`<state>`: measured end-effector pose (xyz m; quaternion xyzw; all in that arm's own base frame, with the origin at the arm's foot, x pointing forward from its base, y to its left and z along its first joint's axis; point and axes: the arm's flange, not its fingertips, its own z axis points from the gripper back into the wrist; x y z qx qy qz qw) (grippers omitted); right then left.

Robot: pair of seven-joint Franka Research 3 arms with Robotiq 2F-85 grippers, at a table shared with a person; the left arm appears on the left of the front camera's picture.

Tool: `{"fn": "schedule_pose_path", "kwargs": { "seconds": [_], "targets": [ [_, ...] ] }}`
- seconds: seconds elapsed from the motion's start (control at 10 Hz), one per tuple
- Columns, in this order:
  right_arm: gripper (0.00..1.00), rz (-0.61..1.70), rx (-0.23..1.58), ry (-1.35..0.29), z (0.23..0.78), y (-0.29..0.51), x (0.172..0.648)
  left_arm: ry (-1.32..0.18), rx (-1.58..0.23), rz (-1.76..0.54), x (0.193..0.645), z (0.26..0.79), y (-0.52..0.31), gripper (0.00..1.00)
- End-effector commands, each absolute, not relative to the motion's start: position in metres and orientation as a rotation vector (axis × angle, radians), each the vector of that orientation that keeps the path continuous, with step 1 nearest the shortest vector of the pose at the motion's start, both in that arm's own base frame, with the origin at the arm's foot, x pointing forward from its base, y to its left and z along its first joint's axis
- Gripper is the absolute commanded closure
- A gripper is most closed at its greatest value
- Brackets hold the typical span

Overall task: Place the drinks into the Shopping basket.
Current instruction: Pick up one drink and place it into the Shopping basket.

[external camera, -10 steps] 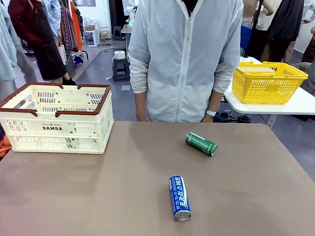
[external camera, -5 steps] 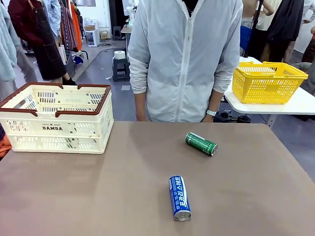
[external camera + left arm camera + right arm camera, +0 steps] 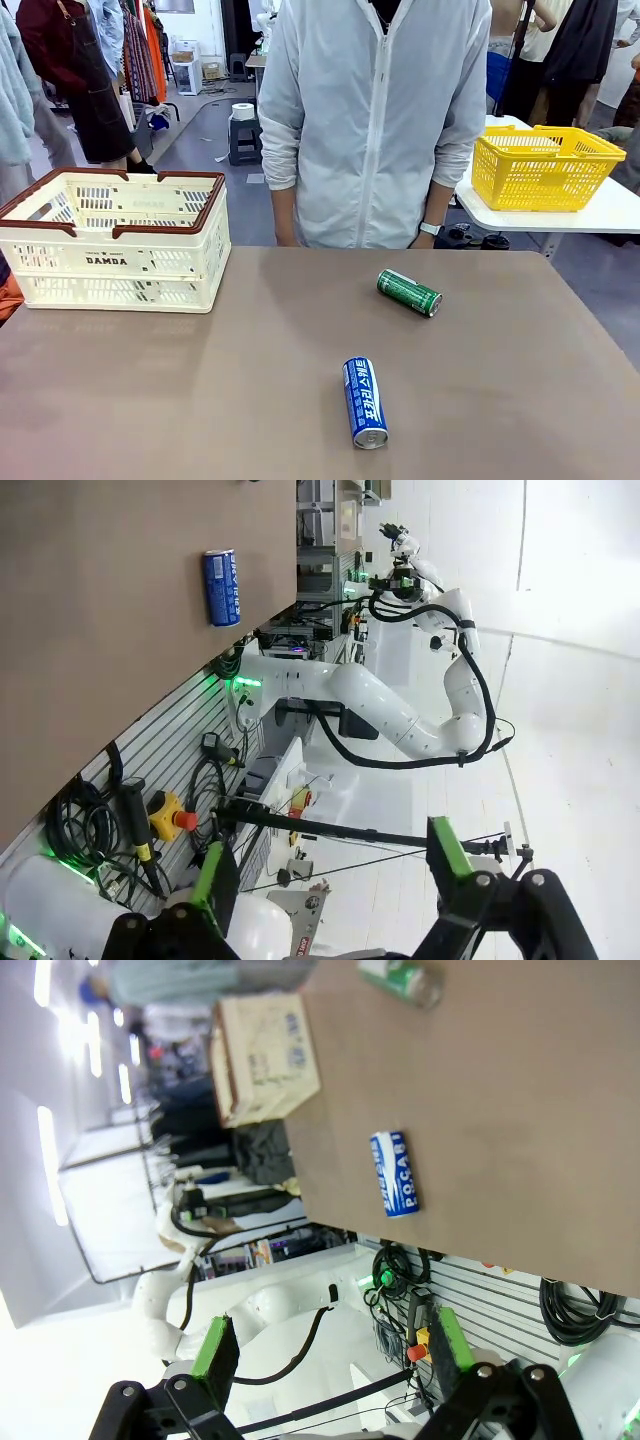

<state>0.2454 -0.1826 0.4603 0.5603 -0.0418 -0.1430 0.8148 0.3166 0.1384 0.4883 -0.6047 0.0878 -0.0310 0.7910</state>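
Left gripper (image 3: 330, 865) and right gripper (image 3: 332, 1345) spread, empty; blue can (image 3: 365, 402) and green can (image 3: 409, 293) lie right of Shopping basket (image 3: 150, 262)

Bare table (image 3: 180, 400) is stretching wide in front of me, giving both my arms open room to come in from either side. 2 low obstacles are lying on it: the blue can (image 3: 365, 402) on its side near my edge, and the green can (image 3: 409, 292) on its side farther off, well apart, with open surface running between them. The Shopping basket (image 3: 110, 262) is sitting at the far left, its top lying open from above. The person (image 3: 375, 120) is standing against the far edge, behind the green can, blocking that side
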Motion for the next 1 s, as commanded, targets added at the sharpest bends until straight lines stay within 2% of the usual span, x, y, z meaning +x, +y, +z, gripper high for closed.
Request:
{"fn": "schedule_pose_path", "kwargs": {
  "seconds": [0.0,0.2,0.4,0.6,0.9],
  "targets": [
    [0.00,-0.316,1.217,-0.096,0.467,-0.183,0.247,0.185,-1.302,-0.052,0.314,0.488,0.136,0.00],
    [0.00,-0.305,1.195,-0.089,0.460,-0.183,0.245,0.185,-1.302,-0.052,0.314,0.488,0.136,0.00],
    [0.00,-0.211,0.888,-0.075,0.511,-0.130,0.270,0.185,-1.302,-0.052,0.314,0.488,0.136,0.00],
    [0.00,-0.157,0.457,-0.043,0.538,-0.041,0.317,0.185,-1.302,-0.052,0.314,0.488,0.136,0.00],
    [0.00,0.022,0.042,-0.061,0.521,0.063,0.337,0.185,-1.302,-0.052,0.314,0.488,0.136,0.00]
  ]
}}
